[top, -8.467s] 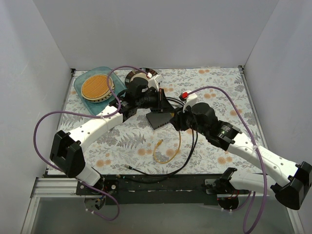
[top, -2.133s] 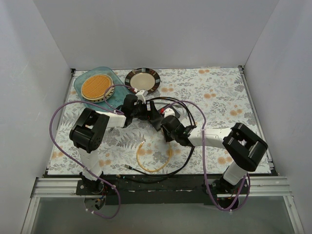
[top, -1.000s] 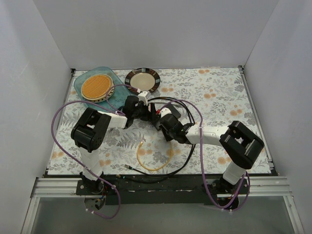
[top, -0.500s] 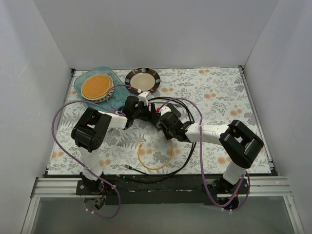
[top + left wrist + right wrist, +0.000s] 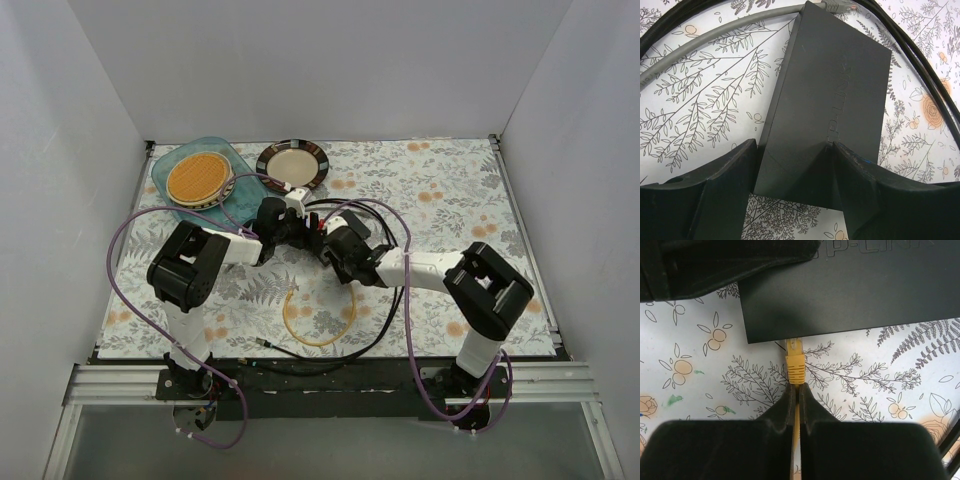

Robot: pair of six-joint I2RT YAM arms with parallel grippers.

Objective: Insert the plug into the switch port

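The switch, a flat dark grey box [image 5: 830, 90], lies on the flowered cloth. My left gripper [image 5: 795, 147] is shut on its near end, one finger on its left side, the other over its top. In the right wrist view the box [image 5: 865, 290] fills the top. The yellow plug [image 5: 795, 360] points at the box's near edge, and its clear tip touches that edge. The switch port is hidden under the box's top. My right gripper [image 5: 796, 387] is shut on the yellow cable just behind the plug. From above, both grippers [image 5: 300, 230] [image 5: 325, 243] meet mid-table, and the yellow cable [image 5: 300, 335] loops toward the front.
A grey cable [image 5: 715, 35] runs behind the box's far end, with black cables [image 5: 920, 55] curving beside it. A teal tray [image 5: 232, 155] and a dark-rimmed plate [image 5: 293, 163] sit at the back left. Black cable [image 5: 385, 300] trails toward the front edge.
My right gripper has moved down and left toward the box, carrying the plug to its edge. The left gripper has come down to the box.
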